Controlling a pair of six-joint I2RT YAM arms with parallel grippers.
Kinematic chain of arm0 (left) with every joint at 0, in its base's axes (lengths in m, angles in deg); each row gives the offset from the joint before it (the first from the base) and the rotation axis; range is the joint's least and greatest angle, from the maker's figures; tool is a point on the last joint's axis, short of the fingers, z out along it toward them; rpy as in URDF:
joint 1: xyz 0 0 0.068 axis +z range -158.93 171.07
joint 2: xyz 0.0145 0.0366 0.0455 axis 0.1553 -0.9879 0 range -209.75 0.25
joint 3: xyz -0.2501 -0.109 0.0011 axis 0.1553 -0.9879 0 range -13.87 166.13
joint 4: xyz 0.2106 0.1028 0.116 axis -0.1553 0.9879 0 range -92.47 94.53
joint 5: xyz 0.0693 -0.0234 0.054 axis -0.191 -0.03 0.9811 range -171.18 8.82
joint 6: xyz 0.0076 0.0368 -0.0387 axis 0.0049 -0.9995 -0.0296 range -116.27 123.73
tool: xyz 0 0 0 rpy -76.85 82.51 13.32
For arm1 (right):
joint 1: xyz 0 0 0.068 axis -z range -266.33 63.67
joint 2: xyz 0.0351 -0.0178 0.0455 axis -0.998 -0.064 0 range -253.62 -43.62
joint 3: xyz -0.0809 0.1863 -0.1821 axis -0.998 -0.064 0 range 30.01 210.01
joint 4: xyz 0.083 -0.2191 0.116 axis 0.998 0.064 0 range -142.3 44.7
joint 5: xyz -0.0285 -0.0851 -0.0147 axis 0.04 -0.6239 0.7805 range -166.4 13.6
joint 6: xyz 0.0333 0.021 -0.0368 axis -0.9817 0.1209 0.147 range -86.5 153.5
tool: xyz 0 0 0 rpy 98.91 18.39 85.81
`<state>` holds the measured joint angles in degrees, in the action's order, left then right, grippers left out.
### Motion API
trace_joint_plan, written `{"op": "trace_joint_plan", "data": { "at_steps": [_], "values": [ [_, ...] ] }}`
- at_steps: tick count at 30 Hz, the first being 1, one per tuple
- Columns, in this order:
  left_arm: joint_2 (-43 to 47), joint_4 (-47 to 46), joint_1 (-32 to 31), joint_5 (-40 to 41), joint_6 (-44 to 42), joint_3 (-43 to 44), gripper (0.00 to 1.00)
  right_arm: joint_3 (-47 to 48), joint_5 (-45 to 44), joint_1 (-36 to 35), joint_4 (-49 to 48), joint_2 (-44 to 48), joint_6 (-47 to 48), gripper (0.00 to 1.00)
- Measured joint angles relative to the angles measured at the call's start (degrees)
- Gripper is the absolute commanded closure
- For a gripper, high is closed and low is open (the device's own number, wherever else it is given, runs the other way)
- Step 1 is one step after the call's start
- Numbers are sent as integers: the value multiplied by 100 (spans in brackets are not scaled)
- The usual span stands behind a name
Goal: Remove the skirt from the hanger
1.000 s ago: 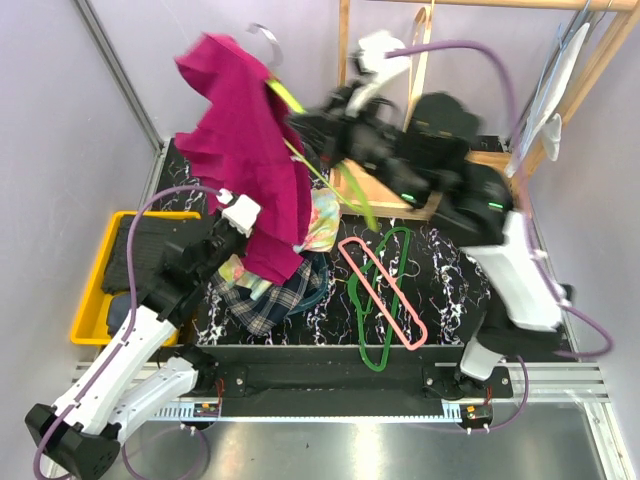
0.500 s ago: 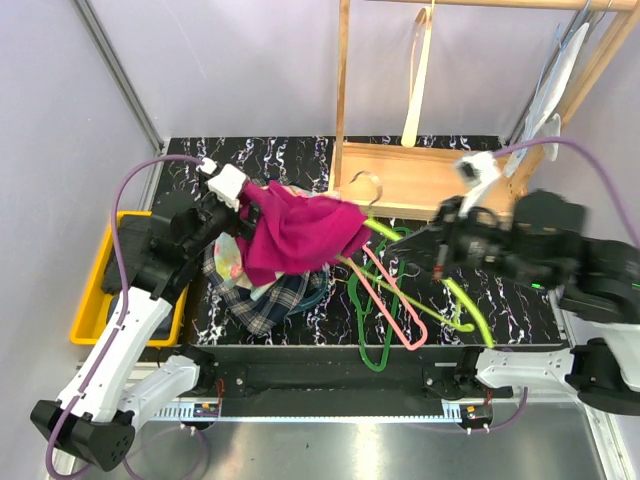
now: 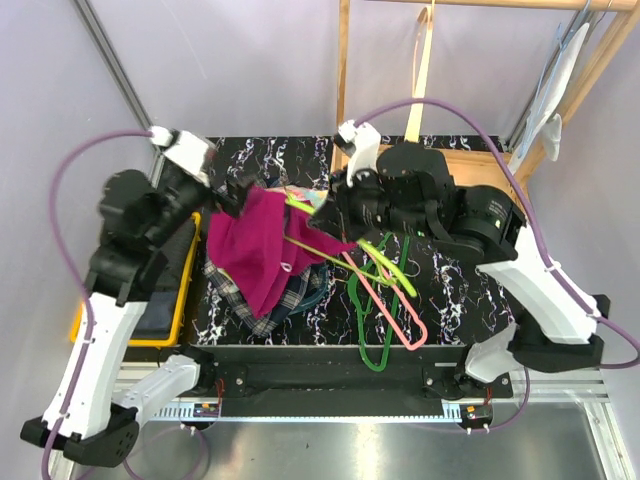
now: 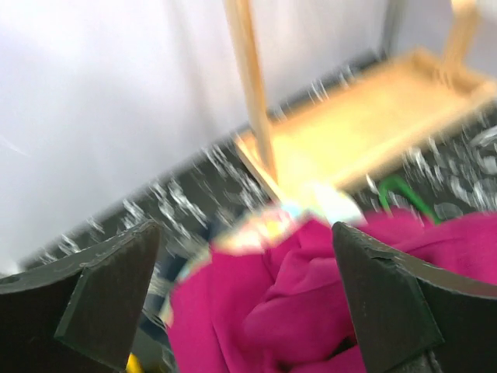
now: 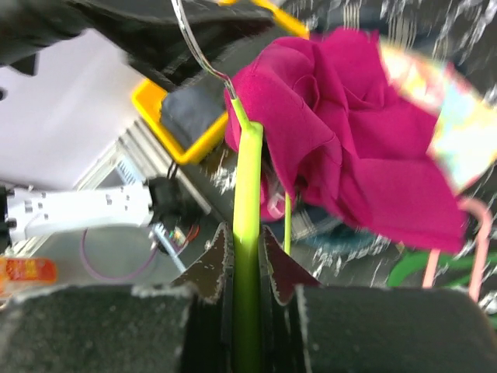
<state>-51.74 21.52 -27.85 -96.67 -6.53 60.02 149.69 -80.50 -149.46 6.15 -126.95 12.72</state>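
The plaid skirt (image 3: 258, 318) lies bunched on the table, mostly under a magenta garment (image 3: 260, 245); a strip of it shows in the right wrist view (image 5: 311, 226). The dark green hanger (image 3: 374, 352) lies flat on the table to its right, empty, partly under a pink hanger (image 3: 400, 310). My left gripper (image 3: 235, 192) hovers open just above the magenta garment (image 4: 311, 311), its fingers (image 4: 109, 303) wide apart with nothing between them (image 4: 248, 303). My right gripper (image 3: 340, 225) is shut on a lime hanger (image 5: 247, 256), which still carries the magenta garment (image 5: 349, 132).
A yellow bin (image 3: 165, 341) holding dark cloth stands at the left table edge. A wooden rack (image 3: 344, 70) rises at the back, its base behind my right arm. A floral garment (image 3: 312, 200) peeks out of the pile.
My left gripper has opened, let go of the magenta garment and risen. The right arm swung the lime hanger over the pile, where the garment now droops.
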Motion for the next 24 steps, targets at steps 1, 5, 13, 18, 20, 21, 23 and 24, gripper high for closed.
{"op": "trace_joint_plan", "data": {
  "at_steps": [1,5,13,18,20,21,23,24],
  "values": [
    [-31,-22,96,31,59,260,1,286,-31,0,15,-160,122,100],
    [4,-48,717,-122,461,1001,1,1451,-175,2,98,-678,586,100],
    [122,249,1602,-1410,1128,1097,1,3093,-284,9,284,-1233,1071,100],
    [-691,-448,2911,-3386,2474,1075,1,2911,-212,9,269,-1172,1045,100],
    [-1145,-1340,3250,-4186,3526,885,1,2717,-160,9,273,-1139,1023,100],
    [-1368,-2015,3379,-4522,4164,706,1,2638,-129,11,273,-1126,1014,100],
    [-1875,-3602,3521,-5134,5744,146,1,2503,-63,13,278,-1121,979,100],
    [-2068,-4242,3552,-5359,6404,-92,1,2461,-24,13,278,-1121,975,100]
  ]
}}
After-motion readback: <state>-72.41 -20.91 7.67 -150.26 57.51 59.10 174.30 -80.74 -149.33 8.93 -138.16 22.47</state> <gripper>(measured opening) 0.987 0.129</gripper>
